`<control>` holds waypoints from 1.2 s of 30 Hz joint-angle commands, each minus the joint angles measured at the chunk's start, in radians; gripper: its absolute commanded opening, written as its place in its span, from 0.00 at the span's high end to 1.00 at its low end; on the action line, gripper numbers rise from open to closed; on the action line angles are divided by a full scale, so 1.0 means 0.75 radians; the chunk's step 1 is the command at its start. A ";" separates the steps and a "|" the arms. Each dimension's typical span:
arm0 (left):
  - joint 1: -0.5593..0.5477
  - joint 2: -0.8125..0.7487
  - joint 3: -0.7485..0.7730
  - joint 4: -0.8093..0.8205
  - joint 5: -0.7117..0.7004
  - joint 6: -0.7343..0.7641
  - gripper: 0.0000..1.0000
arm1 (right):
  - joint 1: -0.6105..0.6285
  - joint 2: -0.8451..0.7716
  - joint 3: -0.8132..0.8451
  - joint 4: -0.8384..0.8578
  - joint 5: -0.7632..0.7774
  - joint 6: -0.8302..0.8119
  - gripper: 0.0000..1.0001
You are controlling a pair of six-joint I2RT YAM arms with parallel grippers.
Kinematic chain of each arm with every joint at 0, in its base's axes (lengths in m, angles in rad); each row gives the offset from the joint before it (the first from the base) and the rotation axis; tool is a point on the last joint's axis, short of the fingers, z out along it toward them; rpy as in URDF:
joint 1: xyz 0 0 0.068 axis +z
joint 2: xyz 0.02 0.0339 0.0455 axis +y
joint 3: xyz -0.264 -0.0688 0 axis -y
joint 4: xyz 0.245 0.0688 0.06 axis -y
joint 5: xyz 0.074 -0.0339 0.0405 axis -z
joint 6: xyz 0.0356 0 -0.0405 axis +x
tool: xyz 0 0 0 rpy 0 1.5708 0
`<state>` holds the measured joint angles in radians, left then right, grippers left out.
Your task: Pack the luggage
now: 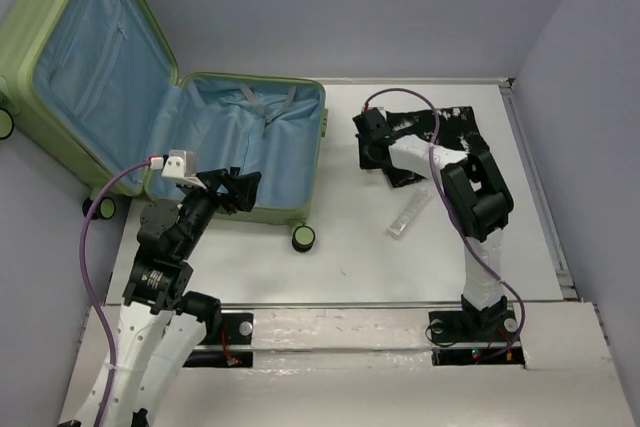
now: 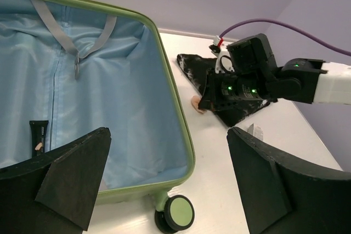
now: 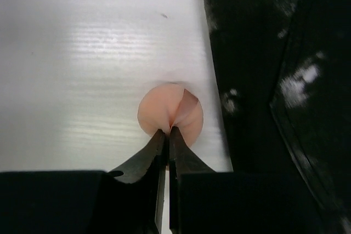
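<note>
Ribbed hard-shell luggage [image 1: 22, 87], smooth fabric lining [image 2: 120, 97], glossy white table [image 1: 350, 267]

There was one luggage [image 1: 100, 67], with three of its wheels [image 1: 303, 238] showing from above. Two arms [image 1: 170, 247] stood at the near edge of one table [image 1: 350, 257], one bearing the left gripper [image 1: 240, 190], the other the right gripper [image 1: 372, 152], each trailing one purple cable [image 1: 95, 217]. Outside the luggage lay one black-and-white cloth [image 1: 455, 127], one pink round pad [image 3: 164, 110] and one clear packet [image 1: 410, 215]; inside lay one small black item [image 2: 38, 132]
</note>
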<state>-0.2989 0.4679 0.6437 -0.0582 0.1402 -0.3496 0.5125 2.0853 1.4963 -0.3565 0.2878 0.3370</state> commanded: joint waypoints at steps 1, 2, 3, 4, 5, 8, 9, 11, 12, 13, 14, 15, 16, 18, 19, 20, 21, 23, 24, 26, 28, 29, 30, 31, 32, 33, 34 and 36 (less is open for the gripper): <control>0.008 0.000 0.052 0.043 0.030 0.002 0.01 | 0.061 -0.274 -0.095 0.038 0.005 -0.001 0.93; 0.008 0.000 0.054 0.043 0.028 0.004 0.01 | 0.079 -0.324 -0.109 0.040 -0.001 0.003 0.93; 0.008 0.000 0.054 0.043 0.024 0.004 0.01 | 0.102 -0.371 -0.121 0.044 -0.003 0.001 0.93; 0.008 -0.002 0.052 0.043 0.022 0.002 0.01 | 0.126 -0.456 -0.130 0.048 -0.007 0.001 0.93; 0.010 -0.006 0.052 0.043 0.016 0.004 0.01 | 0.181 -0.491 -0.128 0.052 -0.030 0.001 0.93; 0.012 -0.010 0.052 0.043 0.001 0.004 0.01 | 0.269 -0.537 -0.034 0.087 -0.136 0.011 0.93; 0.012 -0.010 0.052 0.041 -0.003 0.004 0.01 | 0.328 -0.523 0.011 0.093 -0.157 0.019 0.93; 0.014 -0.012 0.056 0.035 -0.023 0.006 0.01 | 0.392 -0.425 0.184 0.095 -0.222 0.035 0.81; 0.014 -0.014 0.054 0.033 -0.033 0.006 0.01 | 0.392 -0.380 0.244 0.091 -0.249 0.045 0.66; 0.014 -0.016 0.058 0.031 -0.042 0.008 0.01 | 0.405 -0.298 0.301 0.077 -0.277 0.056 0.51; 0.014 -0.018 0.056 0.026 -0.050 0.010 0.01 | 0.405 -0.265 0.354 0.058 -0.288 0.068 0.41; 0.014 -0.020 0.056 0.024 -0.060 0.010 0.01 | 0.405 -0.249 0.412 0.022 -0.261 0.080 0.24; 0.014 -0.018 0.056 0.022 -0.062 0.012 0.01 | 0.405 -0.242 0.416 0.015 -0.229 0.078 0.19; 0.014 -0.020 0.058 0.022 -0.058 0.012 0.01 | 0.405 -0.279 0.347 0.013 -0.179 0.076 0.14; 0.014 -0.018 0.060 0.022 -0.052 0.012 0.01 | 0.374 -0.305 0.308 0.015 -0.151 0.084 0.14; 0.014 -0.020 0.058 0.024 -0.042 0.012 0.01 | 0.358 -0.334 0.261 0.017 -0.140 0.097 0.14; 0.014 -0.018 0.062 0.024 -0.040 0.012 0.01 | 0.339 -0.411 0.208 0.021 -0.132 0.125 0.14; 0.014 -0.022 0.060 0.024 -0.038 0.010 0.01 | 0.286 -0.508 -0.010 0.038 -0.047 0.150 0.15; 0.014 -0.025 0.058 0.022 -0.038 0.012 0.01 | 0.268 -0.557 -0.094 0.042 -0.004 0.186 0.18; 0.014 -0.033 0.060 0.024 -0.038 0.012 0.01 | 0.219 -0.704 -0.370 0.042 0.096 0.240 0.19; 0.014 -0.033 0.058 0.026 -0.025 0.010 0.01 | 0.098 -0.837 -0.552 0.042 0.144 0.336 0.19; 0.014 -0.031 0.056 0.028 -0.015 0.008 0.01 | 0.057 -0.872 -0.711 0.044 0.156 0.364 0.19; 0.016 -0.029 0.058 0.028 -0.011 0.008 0.01 | 0.000 -0.931 -0.782 0.042 0.178 0.407 0.15; 0.016 -0.029 0.056 0.028 -0.007 0.006 0.01 | -0.022 -0.931 -0.841 0.042 0.195 0.422 0.11; 0.016 -0.025 0.058 0.031 -0.001 0.006 0.01 | -0.037 -0.968 -0.927 0.044 0.197 0.432 0.08; 0.016 -0.025 0.058 0.031 0.003 0.004 0.01 | -0.051 -0.974 -0.956 0.050 0.195 0.444 0.05; 0.016 -0.023 0.058 0.033 0.003 0.006 0.01 | -0.051 -0.974 -0.972 0.052 0.195 0.446 0.04; 0.016 -0.020 0.056 0.033 0.005 0.004 0.01 | -0.051 -0.942 -0.985 0.056 0.193 0.449 0.04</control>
<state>-0.2924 0.4530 0.6441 -0.0723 0.1188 -0.3492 0.4614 1.3636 0.7837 -0.3462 0.3946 0.6170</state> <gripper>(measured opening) 0.989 0.954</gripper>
